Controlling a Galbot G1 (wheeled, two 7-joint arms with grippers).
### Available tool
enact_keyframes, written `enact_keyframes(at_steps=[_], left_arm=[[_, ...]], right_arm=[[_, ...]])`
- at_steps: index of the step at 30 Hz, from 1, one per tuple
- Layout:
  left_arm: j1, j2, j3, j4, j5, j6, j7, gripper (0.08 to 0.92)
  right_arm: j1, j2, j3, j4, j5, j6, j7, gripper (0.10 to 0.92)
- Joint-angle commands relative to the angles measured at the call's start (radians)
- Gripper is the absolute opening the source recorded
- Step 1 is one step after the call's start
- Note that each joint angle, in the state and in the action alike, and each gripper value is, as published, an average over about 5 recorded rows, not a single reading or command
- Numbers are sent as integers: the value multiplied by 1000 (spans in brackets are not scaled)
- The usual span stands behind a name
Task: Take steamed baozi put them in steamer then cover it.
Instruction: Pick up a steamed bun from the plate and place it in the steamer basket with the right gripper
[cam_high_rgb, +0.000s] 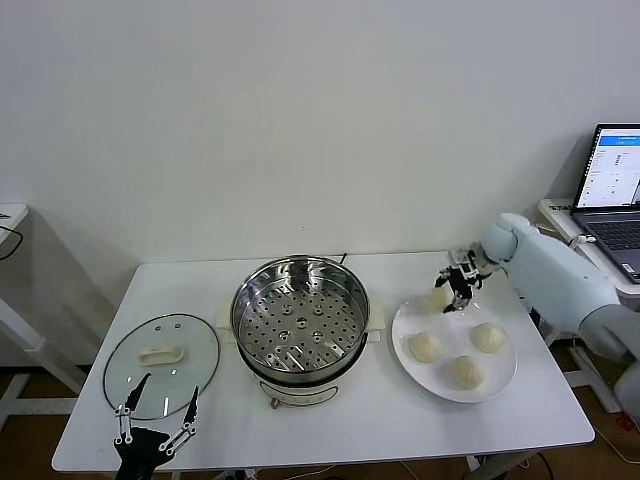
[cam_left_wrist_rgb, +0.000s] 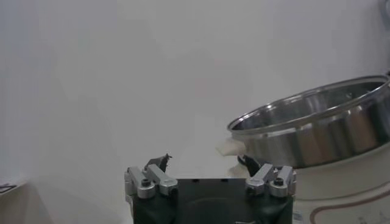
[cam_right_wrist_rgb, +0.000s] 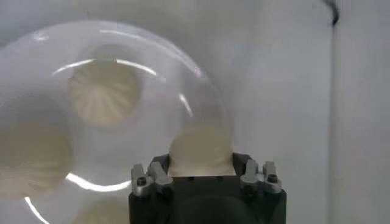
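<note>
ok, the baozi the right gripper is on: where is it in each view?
Head: baozi at the white plate's far-left rim, between the right gripper's fingers.
Left wrist: not in it.
Right wrist: between the jaws, bottom centre.
Shared landmark: the white plate.

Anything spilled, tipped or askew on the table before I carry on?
Nothing stands out. The steamer sits upright and open, the cover lies flat beside it, and three baozi rest on the plate. The right gripper is closed around the fourth baozi at the plate's far edge.
</note>
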Motion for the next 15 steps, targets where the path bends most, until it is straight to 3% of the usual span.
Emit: enact_keyframes(at_steps=[1, 7, 15], left_arm=[[0, -1, 4, -3, -1, -1, 0, 823], [3, -3, 5, -6, 0, -5, 0, 823], [4, -3, 4, -10, -1, -11, -1, 823]], right_arm=[[286, 30, -163, 280, 38, 247, -27, 688], [439, 194, -239, 308, 38, 380, -37, 698], [473, 372, -310, 307, 24, 423, -53, 699]])
